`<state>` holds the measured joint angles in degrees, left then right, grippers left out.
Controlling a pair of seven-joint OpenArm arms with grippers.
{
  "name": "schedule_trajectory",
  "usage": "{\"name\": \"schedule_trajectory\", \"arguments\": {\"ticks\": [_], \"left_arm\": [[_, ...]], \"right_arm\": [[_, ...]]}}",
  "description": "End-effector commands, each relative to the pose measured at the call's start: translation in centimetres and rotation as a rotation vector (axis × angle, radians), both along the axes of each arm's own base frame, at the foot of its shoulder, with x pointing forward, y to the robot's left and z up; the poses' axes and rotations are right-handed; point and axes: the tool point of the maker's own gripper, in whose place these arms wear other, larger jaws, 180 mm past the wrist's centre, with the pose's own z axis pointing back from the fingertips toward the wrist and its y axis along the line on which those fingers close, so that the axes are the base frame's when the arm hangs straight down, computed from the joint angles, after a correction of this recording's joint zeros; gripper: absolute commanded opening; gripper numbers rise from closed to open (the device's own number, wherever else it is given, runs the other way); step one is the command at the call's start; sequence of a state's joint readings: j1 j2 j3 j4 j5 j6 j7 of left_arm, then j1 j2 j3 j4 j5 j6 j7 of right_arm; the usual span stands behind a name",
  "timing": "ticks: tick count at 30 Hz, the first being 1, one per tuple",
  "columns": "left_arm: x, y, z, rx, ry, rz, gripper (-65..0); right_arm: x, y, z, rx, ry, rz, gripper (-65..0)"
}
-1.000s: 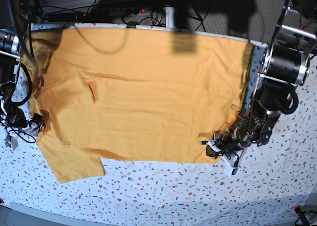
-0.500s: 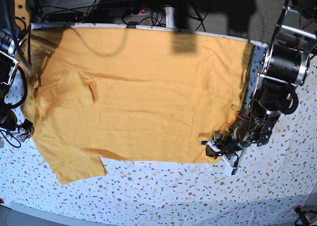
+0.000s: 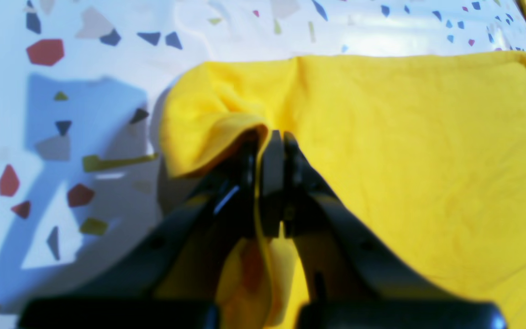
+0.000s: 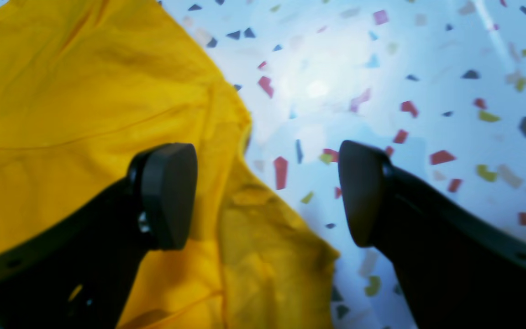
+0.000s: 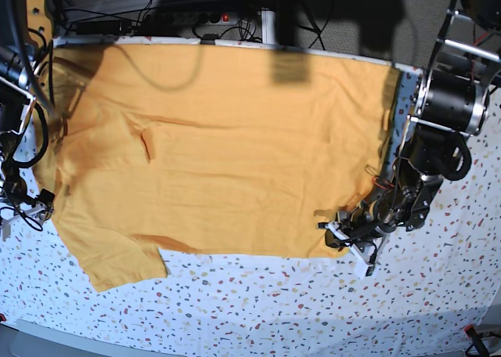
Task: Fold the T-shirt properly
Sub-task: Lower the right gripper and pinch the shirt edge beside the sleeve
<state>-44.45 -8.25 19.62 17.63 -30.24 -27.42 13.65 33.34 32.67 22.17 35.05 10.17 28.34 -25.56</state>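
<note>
1. The T-shirt (image 5: 235, 146) lay spread flat across the speckled table (image 5: 258, 310), covering most of its far half, with one short sleeve (image 5: 117, 259) sticking out toward the near edge on my right arm's side.
2. My left gripper (image 3: 270, 141) was clamped tight on the shirt's bottom corner, jaws pressed together with a fold of yellow cloth pinched between them (the fabric bunched up and curled over just beside the fingertips).
3. In the overhead view that same gripper (image 5: 344, 236) sat low at the near corner of the shirt's hem, right at the edge where cloth met bare table.
4. My right gripper (image 4: 267, 192) was spread wide and held nothing; its two dark pads stood well apart.
5. One of its pads (image 4: 167, 201) hung over the yellow cloth, the other (image 4: 363, 196) over the bare speckled tabletop, and the shirt's edge (image 4: 240, 151) ran between them.
6. I could not tell from the wrist view whether either pad touched the cloth (it was blurred there).
7. In the overhead view my right arm (image 5: 16, 138) stood at the shirt's sleeve end, its lower part partly cut off by the frame.
8. A few soft creases (image 5: 149, 142) crossed the shirt near the sleeve side; the rest lay fairly smooth.
</note>
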Motion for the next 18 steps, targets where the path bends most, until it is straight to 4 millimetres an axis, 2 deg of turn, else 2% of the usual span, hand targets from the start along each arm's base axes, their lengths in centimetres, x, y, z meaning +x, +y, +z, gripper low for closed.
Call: {"name": "schedule_trajectory", "arguments": {"ticks": [1, 6, 11, 18], "left_arm": [[2.1, -0.1, 2.9, -0.026, -0.076, 0.007, -65.0], [2.0, -0.1, 2.9, -0.025, -0.075, 0.006, -65.0], [2.0, -0.1, 2.9, -0.025, -0.075, 0.006, -65.0], [2.0, -0.1, 2.9, -0.025, -0.076, 0.006, -65.0]], "right_arm": [[1.3, -0.7, 2.6, -0.019, -0.064, -0.002, -18.0], [1.8, 1.0, 1.7, 0.009, -0.062, 0.016, -20.2], [1.9, 1.9, 0.7, -0.012, -0.027, 0.038, -31.5], [1.2, 1.9, 0.0, 0.001, 0.022, 0.036, -47.3]]}}
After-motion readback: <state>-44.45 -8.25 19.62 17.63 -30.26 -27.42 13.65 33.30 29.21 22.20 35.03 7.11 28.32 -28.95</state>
